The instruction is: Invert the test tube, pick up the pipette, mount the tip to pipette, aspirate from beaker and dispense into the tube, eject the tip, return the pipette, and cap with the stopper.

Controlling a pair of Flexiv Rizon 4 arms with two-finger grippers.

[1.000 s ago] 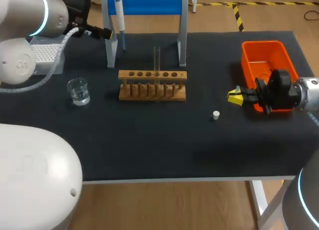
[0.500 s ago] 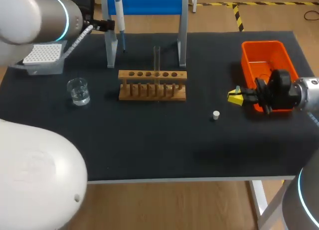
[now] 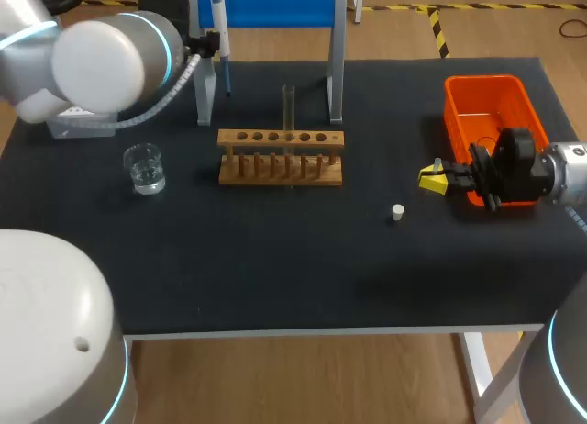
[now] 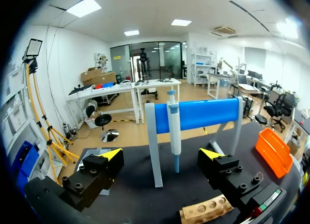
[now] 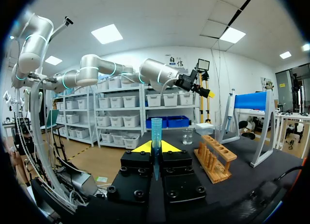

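Over the table, head view: left gripper close up against the white-and-blue pipette hanging from the blue-barred stand. Stands nearer to it than 1 s ago, with the big elbow joint swung in from the table's left edge toward the middle. Reads as the last stretch of the approach for the pick-up; whether touching yet, cannot tell from above. Right gripper parked as before, just beside the orange plastic bin. Small white stopper likewise unmoved, loose on the black table near that gripper; capping step clearly far off. Clear glass tube upright in the wooden rack; glass beaker of clear liquid well apart to the rack's left; white tip box largely hidden behind the left arm.

Left wrist view: 2 yellow-tipped fingers spread wide, holding nothing. Pipette dead ahead on its stand, lined up with the gap but beyond the tips. Needs more forward travel before any squeeze. Corner of the rack under the gripper.

Right wrist view: 2 yellow tips closed from both sides on a bluish clear pipette tip, held upright. Beaker ahead, rack off to one side. Suggests a pipette tip in hand, waiting to be mounted on the pipette.
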